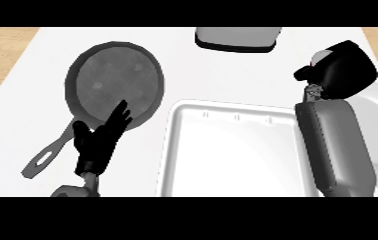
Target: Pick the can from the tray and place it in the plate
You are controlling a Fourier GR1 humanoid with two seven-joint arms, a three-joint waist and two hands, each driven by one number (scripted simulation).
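Note:
The white tray (pixel 171 149) lies at the lower middle, and nothing shows inside it. My right hand (pixel 341 69) hovers past the tray's far right corner with its fingers curled. A small red and white sliver of the can (pixel 317 60) peeks out at the hand's left side, and the rest of it is hidden. A dark grey round pan (pixel 114 81) with a long handle sits to the left of the tray; a white plate is partly in view at the right edge, behind my right arm. My left hand (pixel 100 139) rests open, fingers up, over the pan's near rim.
A grey boxy object (pixel 238 38) stands at the counter's far edge, above the tray. The pan's handle (pixel 46 156) points toward the lower left. Wooden floor (pixel 15 44) shows beyond the counter's left edge.

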